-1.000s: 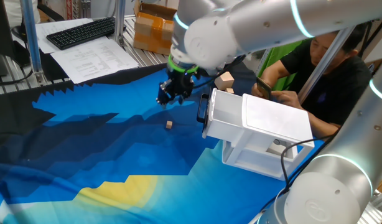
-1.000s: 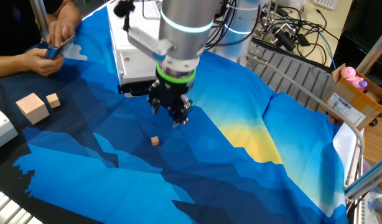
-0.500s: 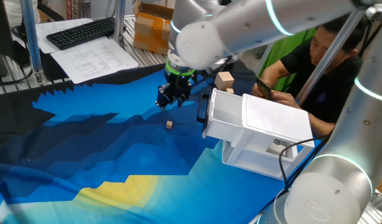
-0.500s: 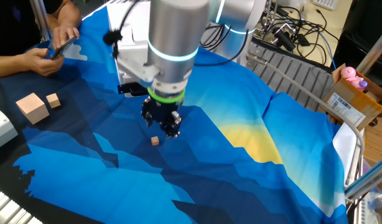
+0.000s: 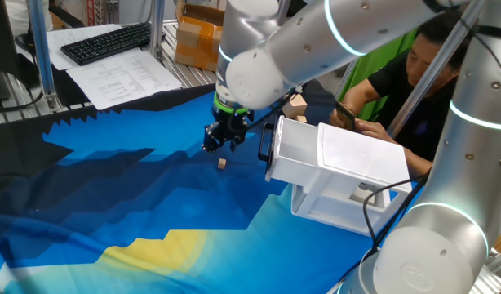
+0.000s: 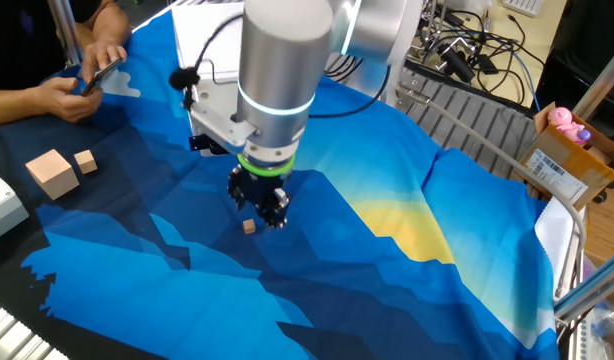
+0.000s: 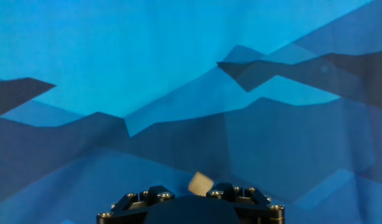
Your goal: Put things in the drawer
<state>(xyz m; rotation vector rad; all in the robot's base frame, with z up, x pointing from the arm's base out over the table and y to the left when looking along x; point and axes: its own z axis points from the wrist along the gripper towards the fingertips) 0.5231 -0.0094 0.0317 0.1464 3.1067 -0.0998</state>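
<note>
Gripper (image 6: 259, 207) low over blue-clothed worktop (image 6: 407, 250), just above tiny cube (image 6: 249, 226); cube lies on the cloth, not grasped. Jaw spacing: about half open. Drawer (image 5: 295, 151) pulled open, interior appears empty from here. 2 more blocks (image 6: 59, 170) sit close together near the worktop edge. Judgement: early stage, nothing stowed; pickup, carry and drop all remain.

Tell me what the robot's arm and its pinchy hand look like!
The robot arm is made of fat, round, shiny silver-grey tubes with glowing light-blue rings. Near the wrist sits a bright green ring. A thin black cable loops along it. The small black two-finger gripper looks knobbly, and the hand view shows tiny silver screws on it.
</note>
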